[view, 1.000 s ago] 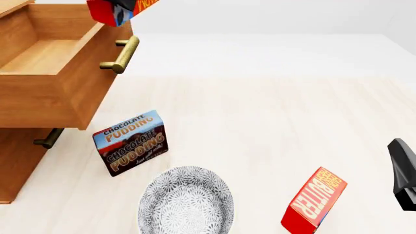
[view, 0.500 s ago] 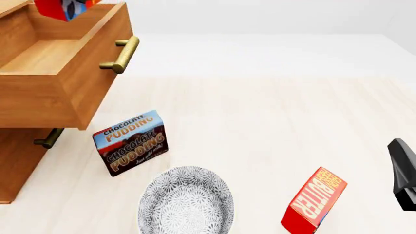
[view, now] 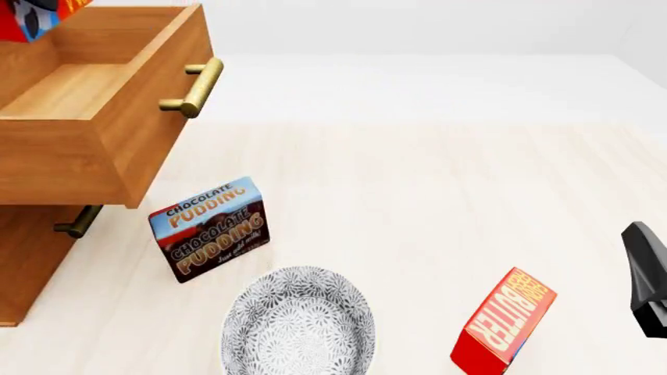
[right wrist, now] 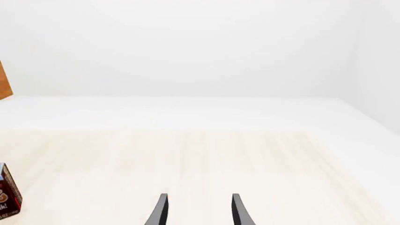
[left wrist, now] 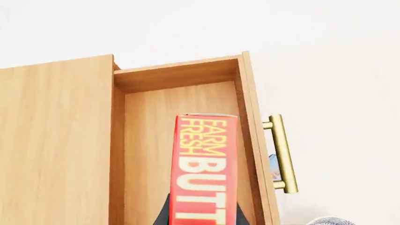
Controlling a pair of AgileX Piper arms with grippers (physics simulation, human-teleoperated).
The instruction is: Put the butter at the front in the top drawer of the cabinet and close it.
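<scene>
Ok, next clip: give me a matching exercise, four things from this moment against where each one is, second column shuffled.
Things:
1. held butter
2. second butter box
3. pudding box
4. patterned bowl

Places:
A. on the table, nearest the camera, between the two boxes standing on the table
B. on the table below the open top drawer
C. between the left end effector's fingers, above the drawer
D. on the table, close to the right end effector

Pairs: 1-C, 2-D, 3-B, 4-A
</scene>
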